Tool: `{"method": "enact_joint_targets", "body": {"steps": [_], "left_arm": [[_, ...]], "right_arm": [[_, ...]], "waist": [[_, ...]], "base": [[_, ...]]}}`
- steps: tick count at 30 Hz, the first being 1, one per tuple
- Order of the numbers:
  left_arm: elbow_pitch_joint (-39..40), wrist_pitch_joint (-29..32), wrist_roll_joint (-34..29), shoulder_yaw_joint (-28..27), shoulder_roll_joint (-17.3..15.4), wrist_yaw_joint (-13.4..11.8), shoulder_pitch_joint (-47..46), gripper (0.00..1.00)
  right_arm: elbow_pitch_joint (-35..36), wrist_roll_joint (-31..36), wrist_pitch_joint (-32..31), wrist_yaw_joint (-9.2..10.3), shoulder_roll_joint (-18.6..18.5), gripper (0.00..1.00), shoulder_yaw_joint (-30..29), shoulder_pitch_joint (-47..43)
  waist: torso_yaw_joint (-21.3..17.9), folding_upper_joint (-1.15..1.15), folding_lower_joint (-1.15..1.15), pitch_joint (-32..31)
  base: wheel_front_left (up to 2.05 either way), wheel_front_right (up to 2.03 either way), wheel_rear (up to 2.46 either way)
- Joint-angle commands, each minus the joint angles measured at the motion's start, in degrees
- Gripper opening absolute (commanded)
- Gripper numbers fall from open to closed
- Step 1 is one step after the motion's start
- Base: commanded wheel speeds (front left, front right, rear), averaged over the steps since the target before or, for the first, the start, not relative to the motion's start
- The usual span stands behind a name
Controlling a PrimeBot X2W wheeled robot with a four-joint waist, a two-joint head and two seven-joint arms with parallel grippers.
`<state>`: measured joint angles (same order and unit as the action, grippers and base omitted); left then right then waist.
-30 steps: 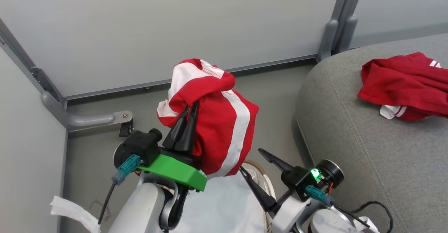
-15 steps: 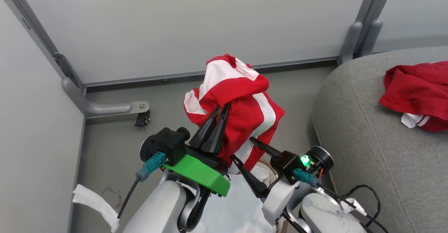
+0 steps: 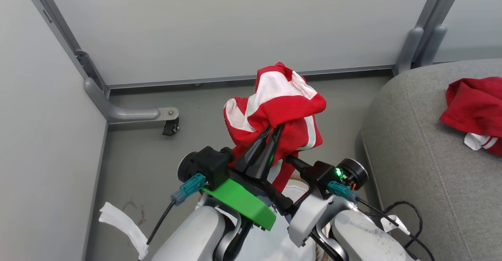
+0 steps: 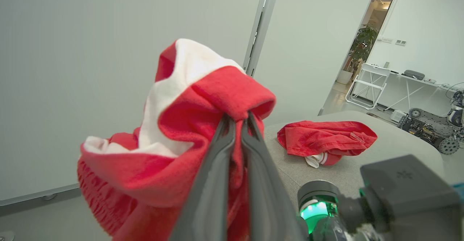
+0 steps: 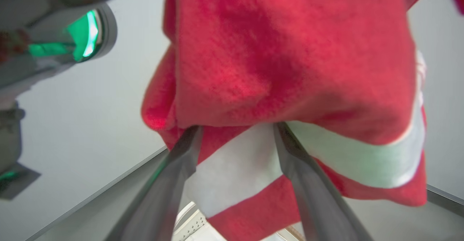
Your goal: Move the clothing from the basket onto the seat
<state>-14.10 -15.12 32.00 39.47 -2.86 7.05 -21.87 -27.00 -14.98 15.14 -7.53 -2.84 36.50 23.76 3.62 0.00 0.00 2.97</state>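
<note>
left fingers (image 3: 259,151) clamped on red garment (image 3: 282,100), right fingers (image 5: 304,175) apart (beneath it), seat (image 3: 411,155) alongside

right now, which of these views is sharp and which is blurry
Head view: evenly lit and sharp, the held garment crisp. Left wrist view: sharp up close, the far room brighter. Right wrist view: softest, the garment too near to focus, the right fingers blurred, a green light smeared.

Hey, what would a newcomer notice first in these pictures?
A bright red soft garment with broad white stripes, bunched up mid-air in the shut left gripper, at centre. Next, a second red garment lying crumpled on the light grey woven sofa seat at right.
</note>
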Motion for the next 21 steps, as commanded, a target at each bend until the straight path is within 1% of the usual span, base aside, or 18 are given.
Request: {"method": "enact_joint_targets", "body": {"steps": [1,5,10,11,12,14,21], "left_arm": [[0.3,0.0,0.5,0.5,-0.1,0.0,-1.1,0.0],[0.4,0.0,1.4,2.1,-0.1,0.0,-1.4,0.0],[0.3,0.0,2.5,3.4,-0.1,-0.3,-1.3,0.0],[0.1,0.0,2.5,3.6,-0.1,-0.4,-1.4,0.0],[0.0,0.0,2.6,3.6,-0.1,-0.4,-1.3,0.0],[-0.3,0.0,2.6,3.7,-0.1,-0.3,-1.2,0.0],[-0.7,0.0,2.1,2.9,-0.1,-0.5,-0.7,0.0]], "right_arm": [[-0.3,0.2,0.0,0.08,-0.2,1.0,0.0,0.7],[-1.1,1.1,0.0,0.08,-0.2,1.0,-1.2,1.5],[0.3,2.2,0.0,0.08,-0.2,1.0,-3.2,1.8],[0.5,2.3,0.0,0.08,-0.2,0.79,-3.5,1.7],[1.1,2.4,0.0,0.08,-0.2,0.44,-4.0,1.7],[1.5,2.7,0.0,0.08,-0.2,0.0,-4.5,1.2],[2.4,2.2,0.0,0.08,-0.2,0.0,-6.4,0.1]], "waist": [[0.4,0.0,0.0,-0.1],[1.4,0.0,0.0,-0.3],[2.9,0.0,0.0,-0.3],[3.1,0.0,0.0,-0.3],[3.3,0.0,0.0,-0.2],[3.6,0.0,0.0,-0.3],[3.5,0.0,0.0,-0.4]], "base": [[0.0,0.0,0.0],[0.0,0.0,0.0],[0.0,0.0,0.0],[0.0,0.0,0.0],[0.0,0.0,0.0],[0.0,0.0,0.0],[0.0,0.0,0.0]]}}
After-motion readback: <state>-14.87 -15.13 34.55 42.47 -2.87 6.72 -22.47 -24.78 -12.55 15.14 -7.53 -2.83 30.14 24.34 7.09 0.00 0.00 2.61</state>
